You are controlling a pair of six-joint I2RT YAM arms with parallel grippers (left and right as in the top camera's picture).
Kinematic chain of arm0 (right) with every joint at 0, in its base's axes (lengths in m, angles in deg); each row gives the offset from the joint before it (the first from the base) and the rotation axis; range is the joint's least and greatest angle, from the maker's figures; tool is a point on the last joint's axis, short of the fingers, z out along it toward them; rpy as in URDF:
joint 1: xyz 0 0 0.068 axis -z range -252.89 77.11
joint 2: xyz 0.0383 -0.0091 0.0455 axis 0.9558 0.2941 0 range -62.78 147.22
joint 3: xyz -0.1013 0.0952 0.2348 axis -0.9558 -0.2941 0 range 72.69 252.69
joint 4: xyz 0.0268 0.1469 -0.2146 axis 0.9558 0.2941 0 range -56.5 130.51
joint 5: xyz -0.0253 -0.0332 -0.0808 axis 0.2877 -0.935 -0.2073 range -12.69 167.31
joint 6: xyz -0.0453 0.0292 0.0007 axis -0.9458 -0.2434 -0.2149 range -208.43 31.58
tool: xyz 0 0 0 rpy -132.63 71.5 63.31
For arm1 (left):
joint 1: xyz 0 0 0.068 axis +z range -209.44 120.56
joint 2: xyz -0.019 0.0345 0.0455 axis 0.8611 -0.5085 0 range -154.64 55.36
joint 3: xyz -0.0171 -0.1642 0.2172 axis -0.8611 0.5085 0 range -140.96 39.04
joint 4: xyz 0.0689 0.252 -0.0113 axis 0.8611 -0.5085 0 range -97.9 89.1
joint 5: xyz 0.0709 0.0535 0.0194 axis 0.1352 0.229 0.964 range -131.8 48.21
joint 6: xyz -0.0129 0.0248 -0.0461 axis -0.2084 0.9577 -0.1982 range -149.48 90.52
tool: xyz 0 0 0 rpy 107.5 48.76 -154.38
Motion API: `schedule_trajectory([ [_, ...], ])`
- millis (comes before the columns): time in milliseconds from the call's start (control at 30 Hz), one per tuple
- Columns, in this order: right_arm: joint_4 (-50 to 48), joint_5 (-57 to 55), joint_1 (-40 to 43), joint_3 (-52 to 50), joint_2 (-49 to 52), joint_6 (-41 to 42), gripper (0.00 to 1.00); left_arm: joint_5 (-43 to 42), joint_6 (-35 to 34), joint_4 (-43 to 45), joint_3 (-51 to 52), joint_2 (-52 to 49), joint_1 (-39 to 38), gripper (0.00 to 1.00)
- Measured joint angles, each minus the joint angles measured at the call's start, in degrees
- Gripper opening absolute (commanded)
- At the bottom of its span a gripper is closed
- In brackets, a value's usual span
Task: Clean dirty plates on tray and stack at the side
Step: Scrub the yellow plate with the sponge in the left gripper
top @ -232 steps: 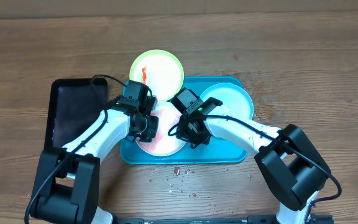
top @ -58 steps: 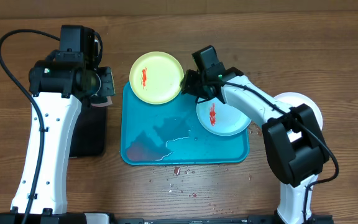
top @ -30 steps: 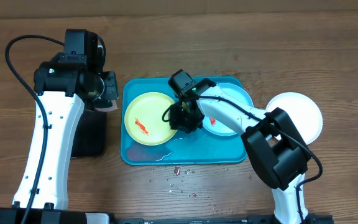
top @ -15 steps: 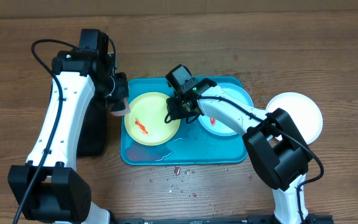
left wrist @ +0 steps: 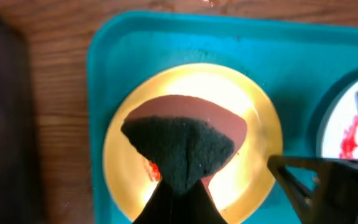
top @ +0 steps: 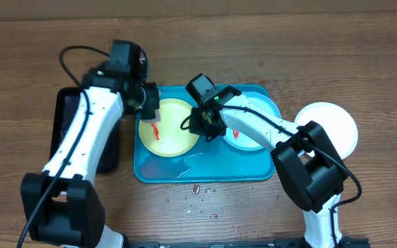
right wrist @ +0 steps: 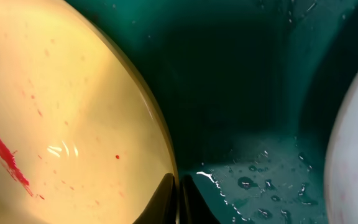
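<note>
The yellow-green plate lies on the left half of the teal tray, with a red smear. My left gripper is shut on a sponge, dark side up, over the plate's left part. My right gripper is shut on the plate's right rim; in the right wrist view its fingers pinch the edge of the plate. The light blue plate, smeared red, sits on the tray's right half. The white plate lies on the table, right of the tray.
A black tray lies left of the teal tray, under my left arm. Water films the teal tray's floor. Red crumbs are scattered on the wooden table in front of the tray.
My left gripper has carried the sponge rightward from above the black tray to over the yellow-green plate. My right gripper still holds the plate's rim after pulling it onto the tray.
</note>
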Motion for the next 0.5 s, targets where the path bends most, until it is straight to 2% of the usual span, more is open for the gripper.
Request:
schedule_trajectory([
  [100,0.24,0.00,-0.11,0.00,-0.07,0.87,0.04,1.60,-1.68,4.92,3.56,-1.14,-0.81,0.04],
  [267,0.42,-0.02,-0.37,0.00,-0.07,1.49,0.04,7.28,-3.82,11.19,5.86,-9.68,-1.09,0.04],
  [500,0.42,-0.28,-0.39,0.00,-0.07,1.55,0.04,8.52,-3.78,10.43,4.48,-15.02,-2.36,0.04],
])
